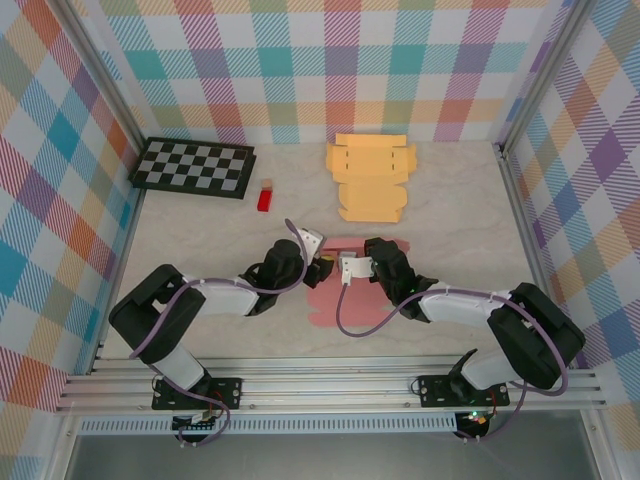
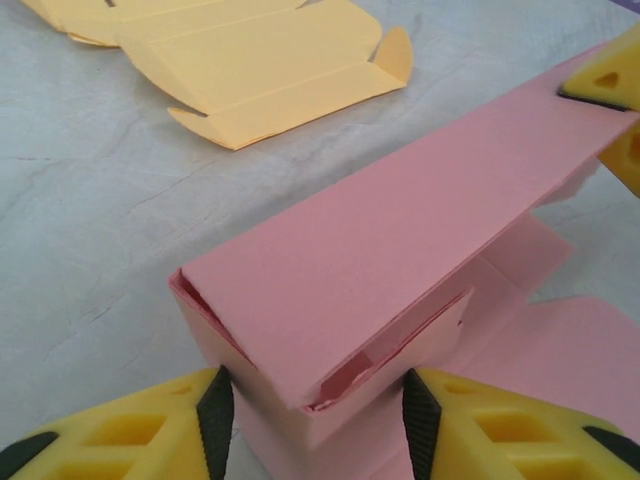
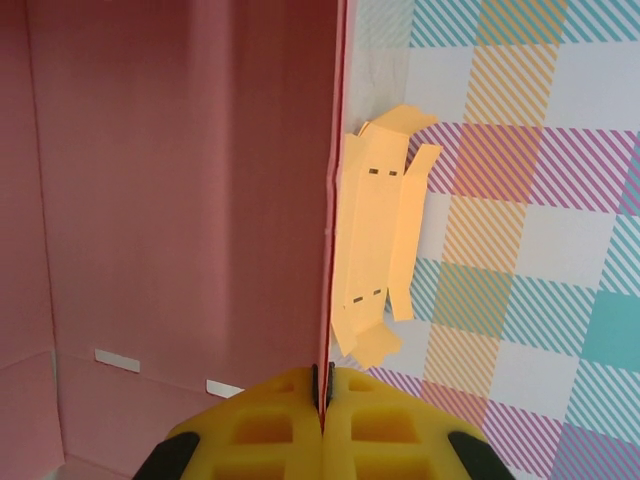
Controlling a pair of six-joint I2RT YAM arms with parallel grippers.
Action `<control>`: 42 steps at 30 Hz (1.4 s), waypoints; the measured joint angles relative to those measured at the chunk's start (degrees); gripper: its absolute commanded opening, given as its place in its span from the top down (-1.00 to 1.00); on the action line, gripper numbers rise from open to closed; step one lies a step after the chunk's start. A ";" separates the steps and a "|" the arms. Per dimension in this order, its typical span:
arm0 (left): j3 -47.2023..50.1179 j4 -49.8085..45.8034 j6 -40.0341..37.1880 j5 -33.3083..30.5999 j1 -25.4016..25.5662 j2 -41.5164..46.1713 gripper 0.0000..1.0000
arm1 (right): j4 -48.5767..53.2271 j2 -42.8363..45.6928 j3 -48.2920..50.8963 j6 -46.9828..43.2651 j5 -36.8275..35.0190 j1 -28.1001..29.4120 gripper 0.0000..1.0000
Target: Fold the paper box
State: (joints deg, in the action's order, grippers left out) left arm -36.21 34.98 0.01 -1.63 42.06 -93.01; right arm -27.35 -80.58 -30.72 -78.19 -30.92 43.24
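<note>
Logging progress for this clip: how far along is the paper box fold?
Done: one long wall of the pink box looks folded over. In hand: the right gripper pinches that panel's edge, while the left gripper brackets the near end; firm grip unclear. Left: a pink flap lies flat on the table, still to be folded.

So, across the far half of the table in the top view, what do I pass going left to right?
checkerboard → small red block → flat orange box blanks
</note>
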 measured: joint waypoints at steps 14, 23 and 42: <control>-7.08 -4.96 2.25 -9.16 0.31 -5.44 0.50 | 1.51 0.79 0.02 4.37 -1.57 0.02 1.00; -7.10 -5.07 -6.43 0.46 -4.26 -5.64 -0.20 | 5.09 3.67 0.31 6.21 -1.11 0.02 1.00; -6.14 -9.03 -13.35 17.42 -6.64 -5.01 -0.32 | 4.61 3.67 0.70 6.60 3.28 0.11 1.00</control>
State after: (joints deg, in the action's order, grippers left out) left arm -42.35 25.96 -13.34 15.79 35.42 -98.02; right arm -22.74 -76.90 -30.02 -71.59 -27.64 43.35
